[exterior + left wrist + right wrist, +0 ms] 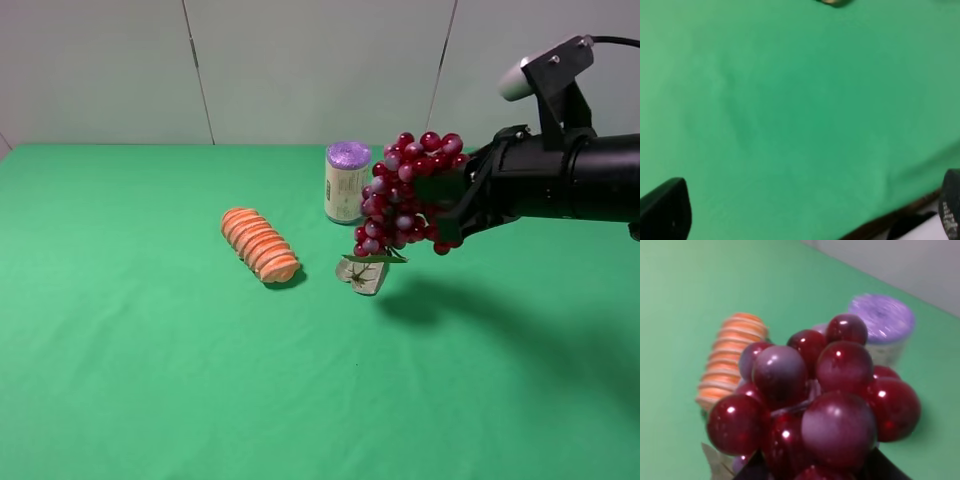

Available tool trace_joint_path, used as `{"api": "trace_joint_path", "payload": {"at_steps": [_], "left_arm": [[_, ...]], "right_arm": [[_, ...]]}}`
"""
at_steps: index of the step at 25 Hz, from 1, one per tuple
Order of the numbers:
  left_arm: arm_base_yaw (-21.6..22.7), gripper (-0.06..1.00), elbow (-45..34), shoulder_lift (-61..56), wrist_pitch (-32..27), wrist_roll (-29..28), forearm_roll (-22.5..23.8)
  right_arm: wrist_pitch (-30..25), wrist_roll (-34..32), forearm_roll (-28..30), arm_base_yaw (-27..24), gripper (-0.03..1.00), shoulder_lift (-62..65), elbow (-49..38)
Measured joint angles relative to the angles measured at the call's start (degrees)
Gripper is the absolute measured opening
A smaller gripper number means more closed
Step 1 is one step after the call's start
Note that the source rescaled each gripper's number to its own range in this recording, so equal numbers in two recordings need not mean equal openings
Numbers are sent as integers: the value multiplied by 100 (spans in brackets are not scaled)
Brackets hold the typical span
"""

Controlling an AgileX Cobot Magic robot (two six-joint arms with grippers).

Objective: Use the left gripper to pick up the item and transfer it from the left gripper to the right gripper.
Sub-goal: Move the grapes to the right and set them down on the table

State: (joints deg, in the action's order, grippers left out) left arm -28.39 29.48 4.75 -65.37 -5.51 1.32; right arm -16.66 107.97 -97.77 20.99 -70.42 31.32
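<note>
The item, a bunch of glossy dark red and purple grapes (pixel 405 190), hangs in the air right of the table's middle. Its green leaf dangles well above the cloth. My right gripper (pixel 445 205) reaches in from the right and is shut on the bunch's right side. The right wrist view is filled by the grapes (pixel 815 400), with black fingers (pixel 752 471) showing at their base. My left gripper (pixel 807 215) is out of the exterior view. In its own wrist view its fingertips (pixel 665 210) stand wide apart over bare green cloth, holding nothing.
A ribbed orange roll (pixel 260 245) lies left of the grapes. A purple-topped can (pixel 347 180) stands just behind them. Both show past the bunch in the right wrist view, the roll (pixel 730 357) and the can (pixel 882 322). The table's edge (pixel 900 215) runs close to the left gripper.
</note>
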Motion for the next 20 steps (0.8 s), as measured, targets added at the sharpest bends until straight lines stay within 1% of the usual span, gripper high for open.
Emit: {"api": "trace_joint_path", "payload": {"at_steps": [4,8,14,17,20], "left_arm": [[812,100,0,0,0,0,0],[1634,100,0,-69,7,0,0],[2788,100,0,-493,-9,0,0],[3172,100,0,-493,-20,0,0],[3301,100,0,-493,-20,0,0]], "right_arm": [[370,-316,232,0,0,0,0],[603,-499,531,0,0,0,0],[822,-539,853,0,0,0,0],[886,-539,904,0,0,0,0],[915,-539,904,0,0,0,0]]}}
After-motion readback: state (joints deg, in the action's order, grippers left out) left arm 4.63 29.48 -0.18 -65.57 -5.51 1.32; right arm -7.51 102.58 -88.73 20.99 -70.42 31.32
